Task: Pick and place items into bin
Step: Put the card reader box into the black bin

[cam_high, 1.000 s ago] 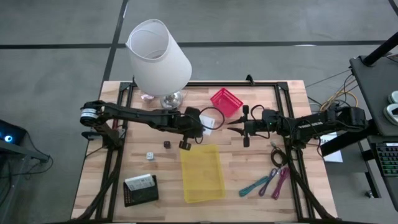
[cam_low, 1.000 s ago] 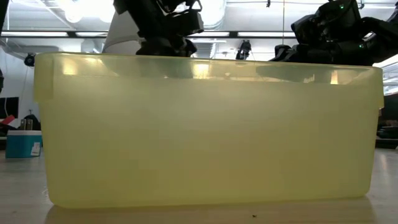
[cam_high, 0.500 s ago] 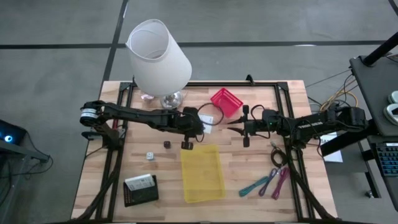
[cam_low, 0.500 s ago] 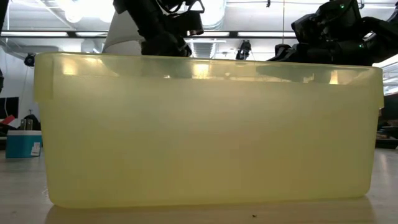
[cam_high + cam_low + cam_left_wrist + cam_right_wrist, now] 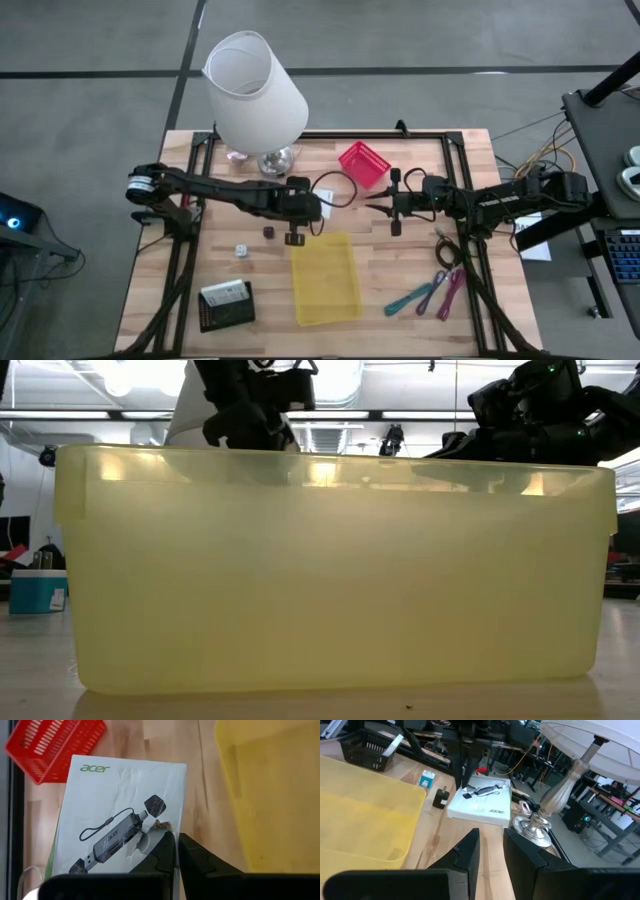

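A flat white box, printed with a picture of a small cabled device, lies between the red basket and the yellow bin. My left gripper is shut on it; the high view shows that gripper just beyond the bin's far left corner. My right gripper hovers to the right of the box, its fingers slightly apart with nothing between them. A dark cube and a white cube rest on the wood left of the bin. Teal and pink-purple strips and a coiled cable lie at the right. My left gripper pinches the white box at one edge, between its two fingers, where the card looks creased and torn. The fingers slant down onto it from the table's left. Whether the box is clear of the table, I cannot tell.
A big white lamp stands at the far left on a silver foot. A black basket holding a white card sits at the near left. A thin black cable loop on my left arm hangs above the box.
My left gripper has gone toward the table's left edge and rolled about its own axis, staying shut on the white box. The box has come along with it, away from the red basket.
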Tool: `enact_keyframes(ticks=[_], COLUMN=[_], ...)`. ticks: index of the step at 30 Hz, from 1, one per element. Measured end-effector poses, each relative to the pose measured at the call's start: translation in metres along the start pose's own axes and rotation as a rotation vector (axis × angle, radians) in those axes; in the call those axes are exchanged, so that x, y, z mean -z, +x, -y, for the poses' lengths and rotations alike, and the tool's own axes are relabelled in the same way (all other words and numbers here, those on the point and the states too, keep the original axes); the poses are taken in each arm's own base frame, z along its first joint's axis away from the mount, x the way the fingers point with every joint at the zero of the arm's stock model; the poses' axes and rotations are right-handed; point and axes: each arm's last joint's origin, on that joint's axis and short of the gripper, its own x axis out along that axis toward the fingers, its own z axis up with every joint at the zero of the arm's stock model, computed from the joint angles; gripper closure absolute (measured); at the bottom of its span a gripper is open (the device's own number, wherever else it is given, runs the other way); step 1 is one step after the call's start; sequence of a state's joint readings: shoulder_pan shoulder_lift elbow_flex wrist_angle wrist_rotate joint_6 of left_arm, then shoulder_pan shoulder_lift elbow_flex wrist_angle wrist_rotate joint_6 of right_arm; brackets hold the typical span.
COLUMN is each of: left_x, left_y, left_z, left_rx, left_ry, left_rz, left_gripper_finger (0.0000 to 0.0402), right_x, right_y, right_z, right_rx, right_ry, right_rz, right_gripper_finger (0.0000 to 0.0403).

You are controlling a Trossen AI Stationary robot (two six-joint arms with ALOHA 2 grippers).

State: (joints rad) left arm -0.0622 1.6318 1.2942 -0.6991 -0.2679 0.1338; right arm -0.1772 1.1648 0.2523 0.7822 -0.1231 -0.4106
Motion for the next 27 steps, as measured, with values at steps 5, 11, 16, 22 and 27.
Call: enact_keyframes(ticks=[5, 11, 16, 22, 27], left_x=[-0.002, 0.001, 0.003, 0.007, 0.008], left_y=[-0.004, -0.008, -0.011, -0.015, -0.019], left_z=[0.014, 0.026, 0.036, 0.047, 0.057], left_rx=[-0.006, -0.012, -0.003, -0.004, 0.003], left_ry=[-0.002, -0.024, -0.042, -0.062, -0.053], left_rz=[0.007, -0.018, -0.043, -0.074, -0.072], left_gripper_finger=[0.0401, 0.0401, 0.0401, 0.0401, 0.0401], right_x=[0.000, 0.000, 0.000, 0.000, 0.000], right_y=[0.000, 0.000, 0.000, 0.000, 0.000], right_z=[0.000, 0.000, 0.000, 0.000, 0.000], right_rx=[0.000, 0.000, 0.001, 0.001, 0.001], right_ry=[-0.006, -0.008, -0.013, -0.019, -0.020], right_rz=[0.000, 0.001, 0.002, 0.002, 0.002], right_gripper_finger=[0.0328, 0.0328, 0.0328, 0.0328, 0.0328])
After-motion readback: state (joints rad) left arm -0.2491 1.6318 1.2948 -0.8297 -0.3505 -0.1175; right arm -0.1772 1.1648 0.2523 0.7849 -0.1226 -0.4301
